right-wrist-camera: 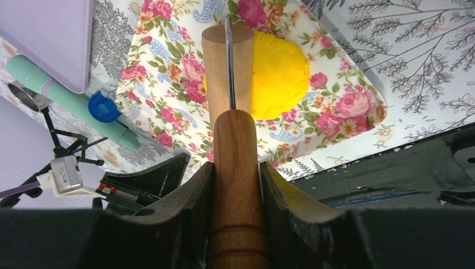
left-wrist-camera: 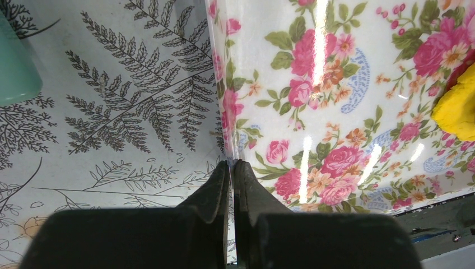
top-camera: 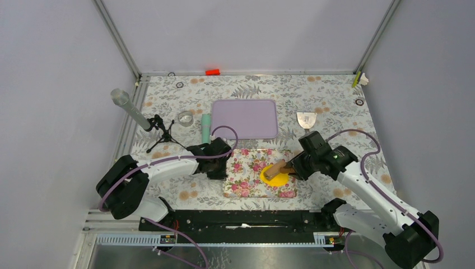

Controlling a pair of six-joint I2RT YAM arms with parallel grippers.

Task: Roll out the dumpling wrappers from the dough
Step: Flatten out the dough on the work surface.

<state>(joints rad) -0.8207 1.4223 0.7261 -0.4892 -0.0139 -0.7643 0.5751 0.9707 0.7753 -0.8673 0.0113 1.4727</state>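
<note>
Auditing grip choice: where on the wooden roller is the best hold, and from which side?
The turned handle, from its free end toward the right arm: slim, round, clear of the dough, leaving the drum free to roll. Right fingers grip there.

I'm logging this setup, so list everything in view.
dough: one, yellow, on the floral mat
rolling pin: one, wooden, over the dough
floral mat: one, pink-flowered, centre front
tray: one, lilac, behind the mat
tube: one, mint, left of tray
clear ring: one, transparent, left of tube
microphone: one, grey, on tripod, far left
scraper: one, metal, right of tray
red block: one, red, far edge
left gripper: one, black, shut on mat's left edge
right gripper: one, black, shut on rolling pin's handle
</note>
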